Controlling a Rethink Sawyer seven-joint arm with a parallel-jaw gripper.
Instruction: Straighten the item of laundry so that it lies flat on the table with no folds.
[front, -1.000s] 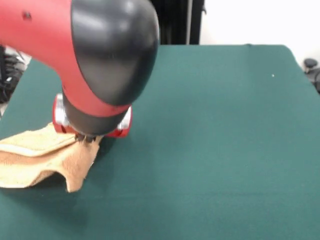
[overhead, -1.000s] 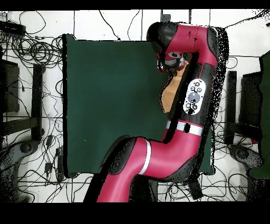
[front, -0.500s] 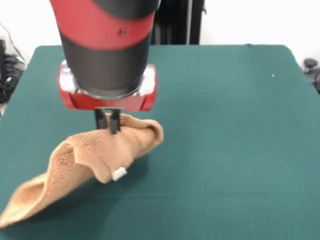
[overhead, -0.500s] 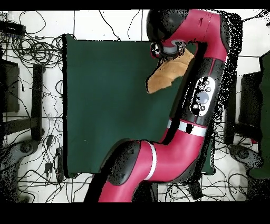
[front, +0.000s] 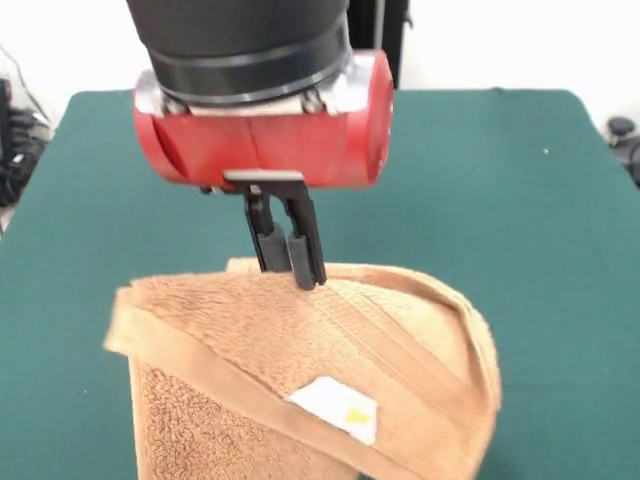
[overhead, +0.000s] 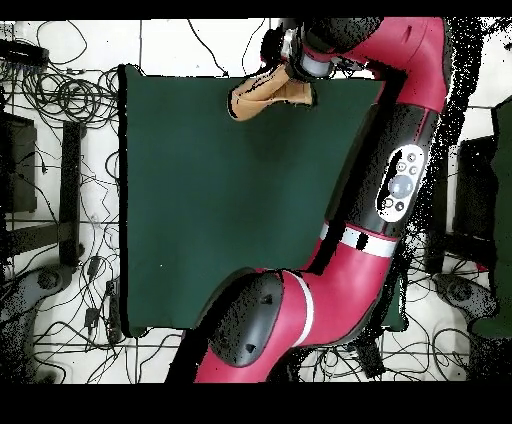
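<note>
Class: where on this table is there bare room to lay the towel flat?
Bare green table spreads right of the towel and behind the gripper. Overhead, all below the towel is free. Only the towel's spot is crowded.

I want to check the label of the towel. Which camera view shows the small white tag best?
The front view: the white tag with its yellow mark lies plainly on the folded band of the towel, below the claw shut on the cloth. In the overhead view the towel is only a tan shape and no tag can be made out.
</note>
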